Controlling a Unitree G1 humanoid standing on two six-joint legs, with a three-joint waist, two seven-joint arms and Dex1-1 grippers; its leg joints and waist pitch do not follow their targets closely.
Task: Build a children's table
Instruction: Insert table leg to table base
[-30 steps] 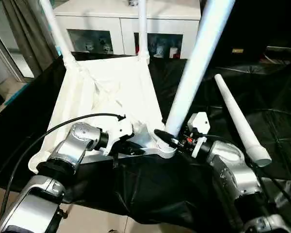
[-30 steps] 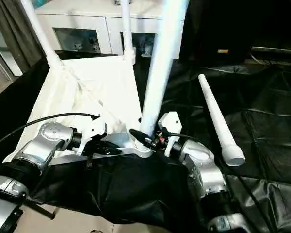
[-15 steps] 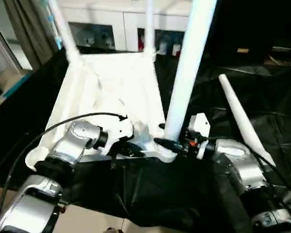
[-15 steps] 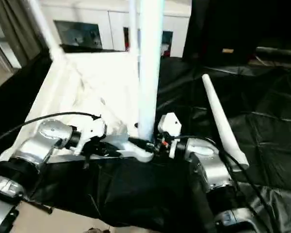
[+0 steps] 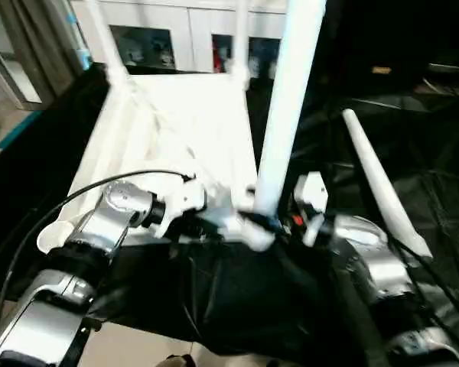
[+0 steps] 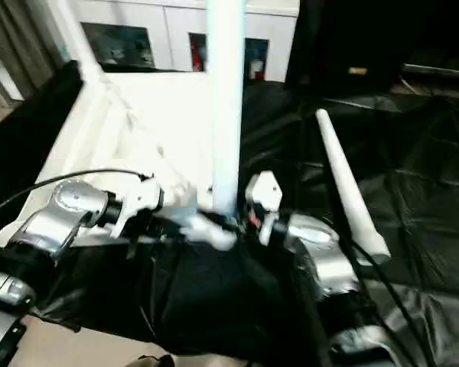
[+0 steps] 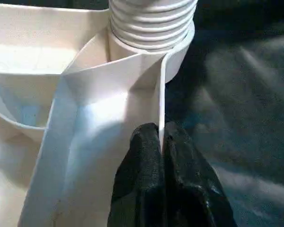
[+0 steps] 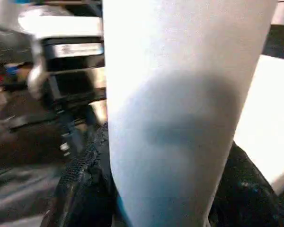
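Observation:
The white table top [image 5: 176, 122] lies underside up on black cloth, with two legs [image 5: 107, 38] [image 5: 241, 38] standing in its far corners. A third leg [image 5: 287, 99] rises from the near right corner socket [image 7: 151, 28], its ribbed end seated in the ring. My right gripper [image 5: 266, 222] is shut on this leg just above the socket, one black finger [image 8: 85, 189] on each side of the tube. My left gripper [image 7: 162, 142] is shut on the thin rim wall of the table top beside that socket. A fourth leg [image 5: 379, 183] lies loose on the cloth to the right.
A white cabinet with glass doors [image 5: 183, 30] stands just behind the table top. The black cloth [image 5: 428, 122] spreads to the right and hangs over the near edge above a pale floor [image 5: 138, 344]. A grey curtain [image 5: 30, 46] hangs at the left.
The held leg has swung from leaning right to nearly upright in the socket. The whole picture has shifted with the head. Both grippers keep their holds.

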